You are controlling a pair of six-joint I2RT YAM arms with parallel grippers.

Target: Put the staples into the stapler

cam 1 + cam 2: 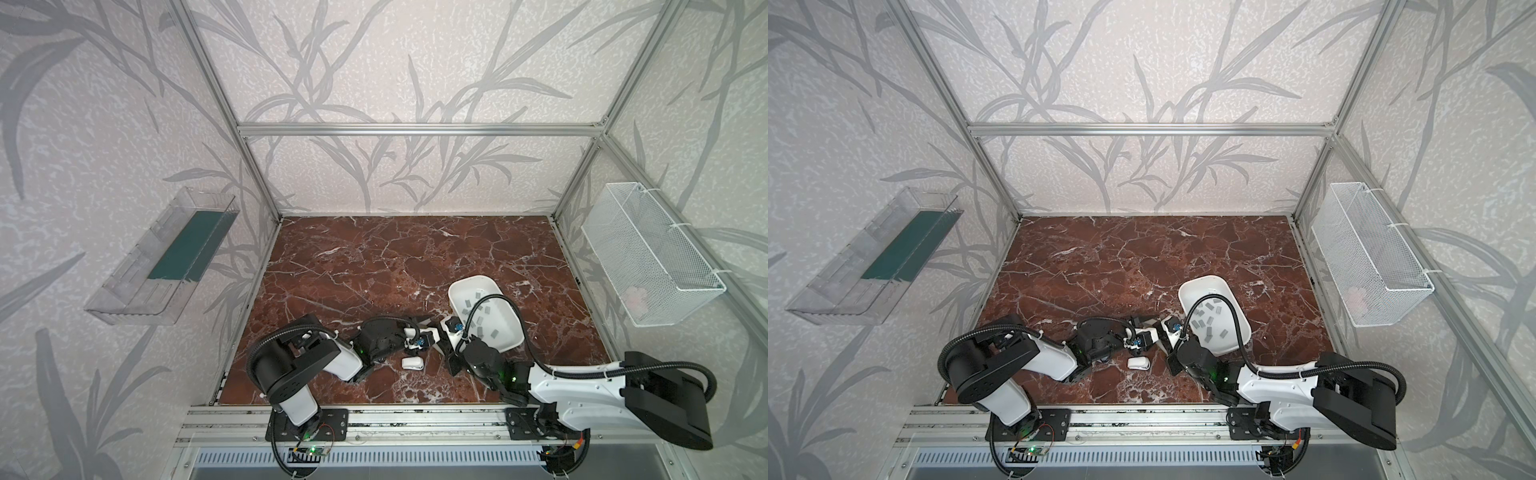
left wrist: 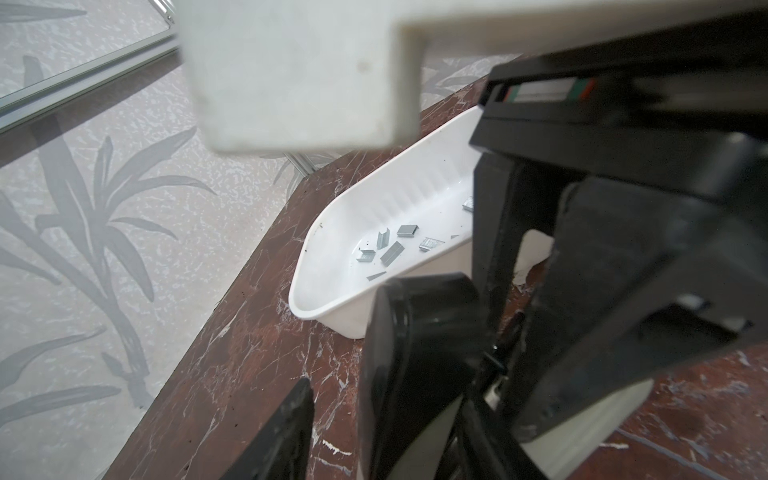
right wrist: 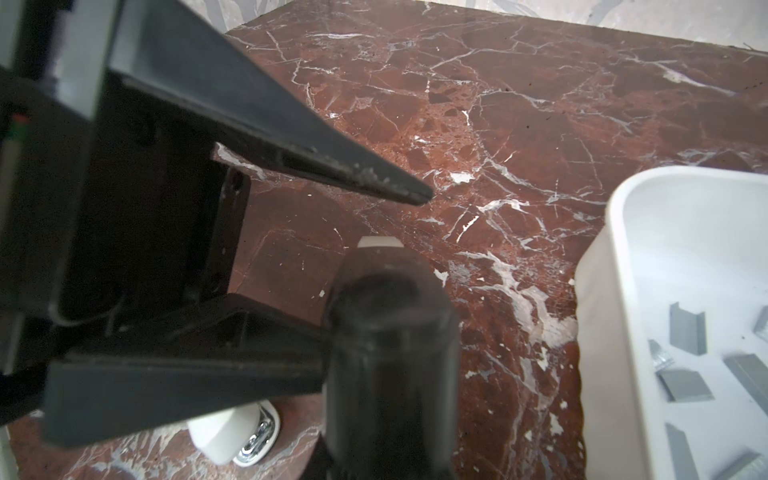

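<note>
Now, left pincer (image 1: 432, 332) and right pincer (image 3: 399, 274) crowd together beside white tray (image 1: 471, 286) of staples (image 2: 392, 253) on marble tabletop (image 1: 374, 257); white stapler (image 1: 412, 363) lies near; cannot tell either pincer's grip.

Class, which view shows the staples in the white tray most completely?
A top view: nearly all the staples show in the tray, though small. Each wrist view shows only some: nearer, larger, others hidden or cut off.

The tabletop (image 1: 374, 257) is glossy red-brown veined marble, the tray (image 2: 374, 208) smooth shiny white plastic, the staples (image 2: 392, 253) dull grey metal, and the basket (image 1: 648, 249) at the right white wire mesh.
</note>
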